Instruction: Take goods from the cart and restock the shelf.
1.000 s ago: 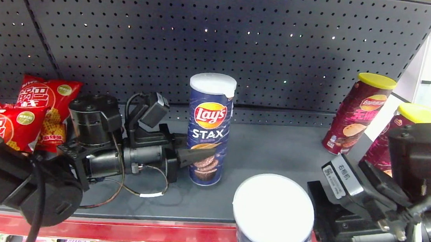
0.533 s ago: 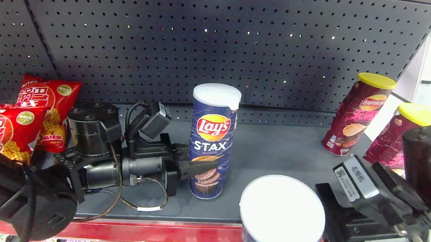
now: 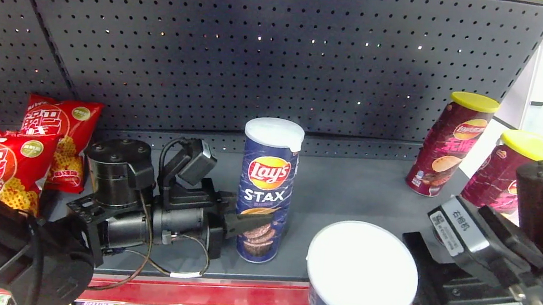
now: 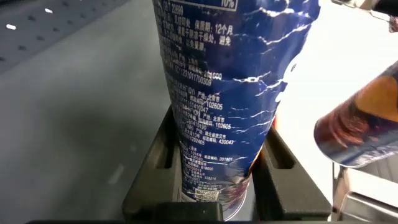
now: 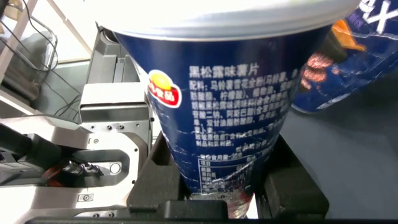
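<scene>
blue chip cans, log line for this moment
left tool: shut on blue can, upright on shelf | right tool: shut on second blue can, before shelf front

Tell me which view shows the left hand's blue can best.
Head view: the blue can shows nearly whole, lid to base. Left wrist view gives its lower body close up; right wrist view, a part at the edge.
</scene>
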